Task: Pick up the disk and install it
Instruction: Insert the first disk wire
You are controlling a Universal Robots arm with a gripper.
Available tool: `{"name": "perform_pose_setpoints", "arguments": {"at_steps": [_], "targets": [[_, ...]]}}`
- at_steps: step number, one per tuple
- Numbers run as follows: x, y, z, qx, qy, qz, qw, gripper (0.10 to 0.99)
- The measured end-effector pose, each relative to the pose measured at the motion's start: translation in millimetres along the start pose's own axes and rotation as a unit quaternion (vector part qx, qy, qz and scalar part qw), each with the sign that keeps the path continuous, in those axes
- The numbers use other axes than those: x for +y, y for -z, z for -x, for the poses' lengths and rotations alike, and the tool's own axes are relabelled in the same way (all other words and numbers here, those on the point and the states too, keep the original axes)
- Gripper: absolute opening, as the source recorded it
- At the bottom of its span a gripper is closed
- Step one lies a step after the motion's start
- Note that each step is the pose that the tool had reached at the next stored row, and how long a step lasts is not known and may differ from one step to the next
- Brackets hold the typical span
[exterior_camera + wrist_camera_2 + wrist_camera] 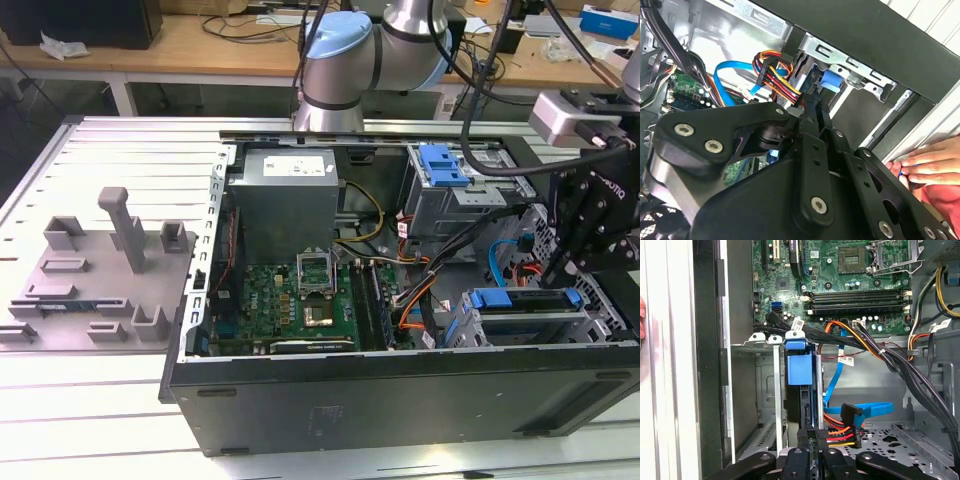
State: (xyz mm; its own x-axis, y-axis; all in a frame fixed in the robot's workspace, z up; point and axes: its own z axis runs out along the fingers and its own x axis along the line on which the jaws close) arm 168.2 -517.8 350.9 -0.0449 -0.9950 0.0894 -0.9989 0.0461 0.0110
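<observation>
Disk [525, 300] sits in the drive cage at the near corner of the open computer case [400, 400], on the exterior view's right. Its blue bracket faces up and silver drive body is below it. In the first wrist view the disk [800, 390] is edge-on, standing between the cage's metal walls, blue bracket tab at the end toward the motherboard [850, 285].

Arm reaches in from the far side. Its blue-capped joint [335, 50] is above the case's back edge, and the wrist hangs over the case's side on the exterior view's right. Gripper [560, 265] is angled down and toward the exterior view's left, right at the disk's end. In both wrist views the gripper [815, 107] [812, 450] lines up with the disk's rear edge, just beside the multicoloured power cable plug [835, 435]. It is nearly closed, most likely on something. Cannot tell if that is the disk; the linkage blocks the contact.

Blue data cable [865, 410] loops near the plug. Grey power supply box [285, 195] is at the case's far side, and a second blue latch [443, 165] sits on the far cage. A person's hand [925, 165] is at the table's edge, clear of the case. Grey fixture tray [100, 270] lies on the table, well apart on the exterior view's left.
</observation>
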Motion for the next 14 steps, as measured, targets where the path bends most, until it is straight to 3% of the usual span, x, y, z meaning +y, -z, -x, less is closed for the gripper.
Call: {"name": "perform_pose_setpoints", "arguments": {"at_steps": [14], "targets": [[-0.1,0.3,2.9,0.0,0.0,0.0,1.0,0.165]]}}
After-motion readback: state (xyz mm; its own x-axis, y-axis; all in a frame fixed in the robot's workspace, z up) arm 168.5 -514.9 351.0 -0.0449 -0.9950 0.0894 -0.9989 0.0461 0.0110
